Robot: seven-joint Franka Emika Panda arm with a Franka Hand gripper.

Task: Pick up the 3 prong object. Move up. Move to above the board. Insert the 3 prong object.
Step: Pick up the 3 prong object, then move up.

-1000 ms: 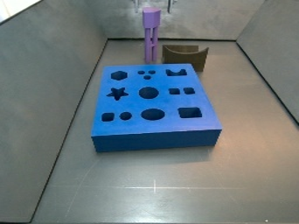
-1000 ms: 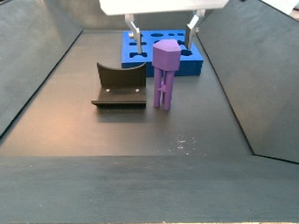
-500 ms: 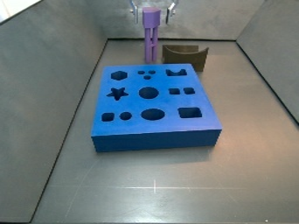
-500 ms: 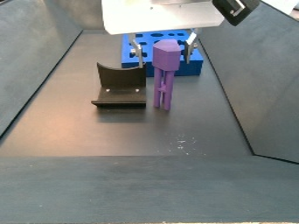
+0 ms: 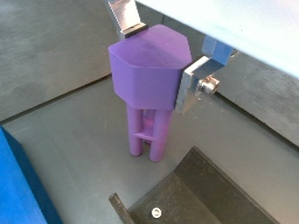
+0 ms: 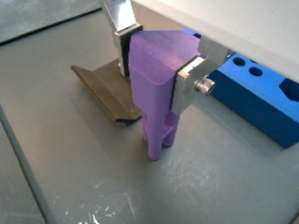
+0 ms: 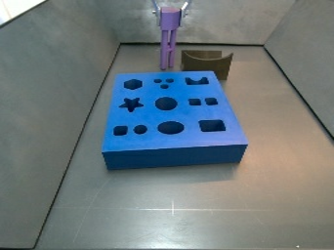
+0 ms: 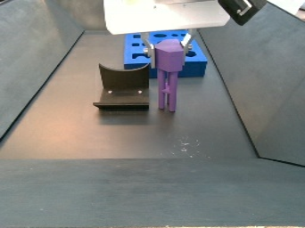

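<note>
At the top centre of a side view, the hand (image 7: 171, 8) grips the blocky top of the upright purple piece (image 7: 170, 44), behind the board (image 7: 175, 119).

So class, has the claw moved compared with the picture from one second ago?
Yes. In a side view the claw has come down toward the floor, and now straddles the blocky top of the purple piece beside the brown holder.

From my station the light is even and soft, coming from above. The grey floor (image 8: 179, 142) carries small white glints in both side views. Shadows are weak. Around the gripper (image 5: 162, 51) both wrist views are sharp, but its near white housing is bright and a little washed out.
</note>
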